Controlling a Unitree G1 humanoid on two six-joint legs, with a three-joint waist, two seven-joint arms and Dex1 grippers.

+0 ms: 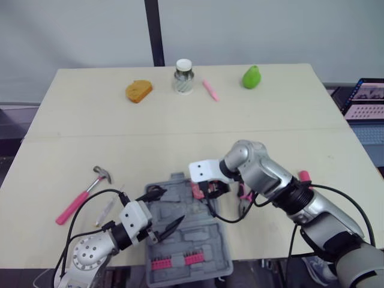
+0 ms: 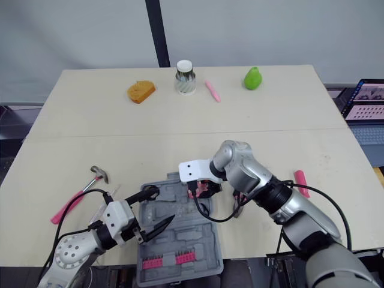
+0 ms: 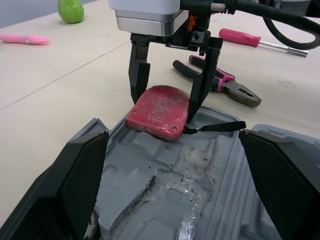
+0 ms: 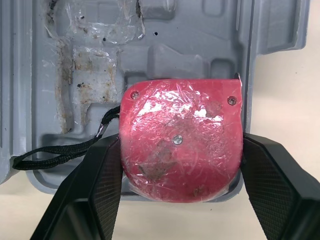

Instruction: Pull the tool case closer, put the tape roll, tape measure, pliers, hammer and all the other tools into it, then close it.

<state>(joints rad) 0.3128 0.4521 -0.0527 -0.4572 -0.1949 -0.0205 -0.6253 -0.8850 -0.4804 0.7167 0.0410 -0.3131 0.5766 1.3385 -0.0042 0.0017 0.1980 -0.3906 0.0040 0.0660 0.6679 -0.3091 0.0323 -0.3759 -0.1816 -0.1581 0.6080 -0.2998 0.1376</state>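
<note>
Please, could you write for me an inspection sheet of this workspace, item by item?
Surface: pale table, with a seam across its middle.
Job's things: grey tool case open at the near edge; red tape measure at its far end; pliers and pink screwdriver on the table to its right; hammer to its left.
Clutter: brown bread-like piece, jar, pink pen and green pear along the far edge.
Grippers: right pincer shut on the tape measure; left pincer open over the case's left side.
Cables: black cable on the right arm.
Surroundings: laptop screen at right; black pole behind.
</note>
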